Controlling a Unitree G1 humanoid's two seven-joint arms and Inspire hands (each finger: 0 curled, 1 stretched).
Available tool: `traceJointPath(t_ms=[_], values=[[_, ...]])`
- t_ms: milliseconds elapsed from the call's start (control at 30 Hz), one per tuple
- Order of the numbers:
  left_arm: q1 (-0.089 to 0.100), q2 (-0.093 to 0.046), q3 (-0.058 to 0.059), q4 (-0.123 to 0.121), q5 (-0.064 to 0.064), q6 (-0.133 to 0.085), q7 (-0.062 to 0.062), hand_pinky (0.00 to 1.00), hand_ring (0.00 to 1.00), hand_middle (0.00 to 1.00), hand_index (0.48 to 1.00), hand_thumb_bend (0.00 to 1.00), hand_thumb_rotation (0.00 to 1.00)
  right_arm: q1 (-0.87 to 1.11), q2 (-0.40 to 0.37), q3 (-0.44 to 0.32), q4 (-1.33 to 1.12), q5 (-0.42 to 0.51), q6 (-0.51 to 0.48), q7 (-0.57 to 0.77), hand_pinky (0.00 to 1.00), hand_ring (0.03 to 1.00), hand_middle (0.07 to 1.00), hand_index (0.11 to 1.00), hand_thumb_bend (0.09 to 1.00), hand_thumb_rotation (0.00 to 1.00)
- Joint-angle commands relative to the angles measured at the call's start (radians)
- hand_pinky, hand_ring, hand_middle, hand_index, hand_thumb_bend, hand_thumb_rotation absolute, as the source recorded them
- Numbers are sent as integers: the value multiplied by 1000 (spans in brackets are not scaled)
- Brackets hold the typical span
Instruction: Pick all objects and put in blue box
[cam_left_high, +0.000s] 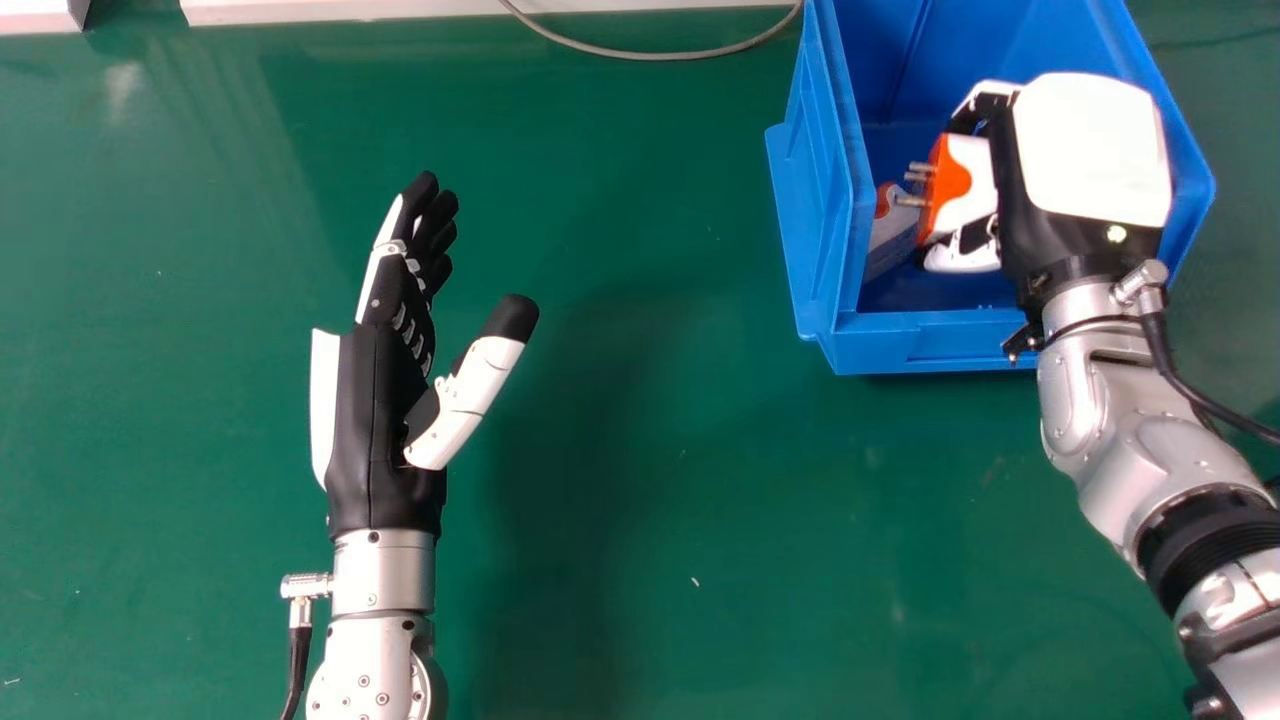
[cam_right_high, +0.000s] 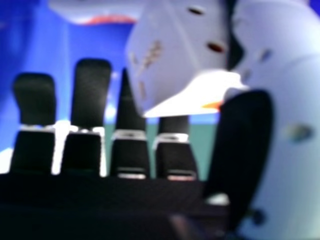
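Note:
At the upper right of the head view, my right hand (cam_left_high: 1090, 150) is inside the mouth of the blue box (cam_left_high: 925, 345), shut on a white and orange plug adapter (cam_left_high: 968, 185) with metal prongs toward the left. Under it, by the box's left wall, lies another white and orange object (cam_left_high: 892, 232), partly covered. The right hand view has my right hand (cam_right_high: 90, 100) with the adapter (cam_right_high: 175, 55) between fingers and thumb, and a white and orange thing (cam_right_high: 102, 10) beyond. My left hand (cam_left_high: 385, 400) stays open over the table at left, holding nothing.
The green table (cam_left_high: 650, 450) spreads between the left hand and the box. A grey cable (cam_left_high: 650, 55) loops along the far edge, near white strips (cam_left_high: 350, 10). The box's left wall (cam_left_high: 825, 180) rises beside the adapter.

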Motion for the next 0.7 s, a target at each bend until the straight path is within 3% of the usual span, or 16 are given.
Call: traceJointPath(t_ms=[0, 33, 100, 200, 333, 467, 667], values=[[-14, -4, -2, 2, 3, -21, 3, 937, 920, 912, 905, 900, 606, -49, -21, 10, 4, 7, -15, -9, 287, 408, 492, 532, 492, 0], [-14, -3, -2, 3, 4, -22, 3, 937, 920, 912, 905, 900, 606, -51, -21, 14, 5, 7, -7, 1, 287, 408, 492, 532, 492, 0], [-18, -4, -1, 8, -6, -25, -7, 938, 921, 914, 906, 901, 605, -53, -19, 17, 4, 13, 4, 20, 284, 405, 495, 536, 491, 0], [-21, -2, 0, 11, -2, -23, -2, 940, 922, 915, 906, 901, 607, -54, -18, 24, 2, 16, 19, 49, 280, 402, 497, 539, 490, 0], [-22, -3, 1, 11, -11, -19, -11, 940, 922, 915, 906, 903, 608, -56, -20, 40, 1, 10, 32, 63, 274, 400, 500, 546, 489, 0], [-22, 0, 1, 11, -2, -20, -1, 942, 922, 915, 907, 905, 607, -58, -21, 51, -14, 8, 57, 89, 270, 398, 501, 552, 488, 0], [-23, 0, 0, 11, -4, -24, -5, 933, 918, 916, 907, 908, 608, -66, -14, 64, -23, -1, 119, 127, 262, 384, 494, 557, 491, 0]])
